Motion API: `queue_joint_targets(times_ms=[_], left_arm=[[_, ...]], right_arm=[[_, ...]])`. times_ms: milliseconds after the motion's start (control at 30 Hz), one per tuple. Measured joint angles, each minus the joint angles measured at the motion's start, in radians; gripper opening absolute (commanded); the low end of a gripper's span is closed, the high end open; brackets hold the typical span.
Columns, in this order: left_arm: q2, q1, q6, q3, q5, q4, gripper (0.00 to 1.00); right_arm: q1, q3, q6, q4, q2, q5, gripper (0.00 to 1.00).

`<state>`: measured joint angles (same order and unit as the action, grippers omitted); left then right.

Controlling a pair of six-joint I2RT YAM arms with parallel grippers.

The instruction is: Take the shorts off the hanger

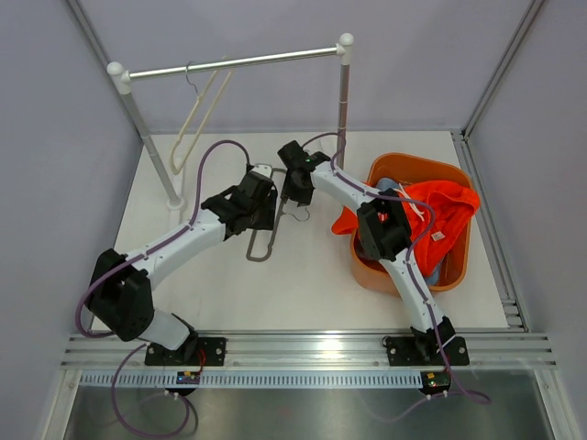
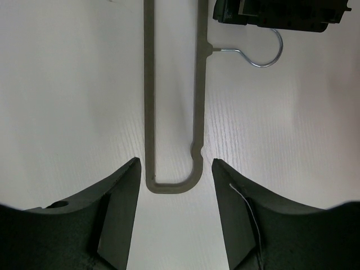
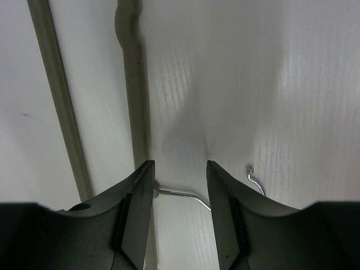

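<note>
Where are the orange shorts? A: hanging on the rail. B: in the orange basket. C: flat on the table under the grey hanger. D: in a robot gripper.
B: the orange shorts lie heaped in the orange basket, spilling over its rim, while the grey hanger lies bare on the table.

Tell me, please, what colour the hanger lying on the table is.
Taupe hanger with a silver wire hook; clearest in the left wrist view.

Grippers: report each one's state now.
Left gripper: open, holding nothing, at the grey hanger's end.
Right gripper: open, holding nothing, over the hanger's hook.
</note>
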<state>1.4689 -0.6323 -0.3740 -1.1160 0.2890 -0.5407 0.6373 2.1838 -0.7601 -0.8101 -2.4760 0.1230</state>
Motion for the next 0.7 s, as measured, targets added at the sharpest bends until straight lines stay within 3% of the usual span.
queue_joint_targets(times_ms=[333, 700], left_arm=[[0.115, -0.005, -0.001, 0.001, -0.001, 0.032, 0.57], [0.344, -0.027, -0.001, -0.061, 0.003, 0.046, 0.57]], right_arm=[[0.003, -0.017, -0.001, 0.005, 0.001, 0.001, 0.5], [0.004, -0.304, -0.03, 0.171, 0.15, -0.011, 0.5]])
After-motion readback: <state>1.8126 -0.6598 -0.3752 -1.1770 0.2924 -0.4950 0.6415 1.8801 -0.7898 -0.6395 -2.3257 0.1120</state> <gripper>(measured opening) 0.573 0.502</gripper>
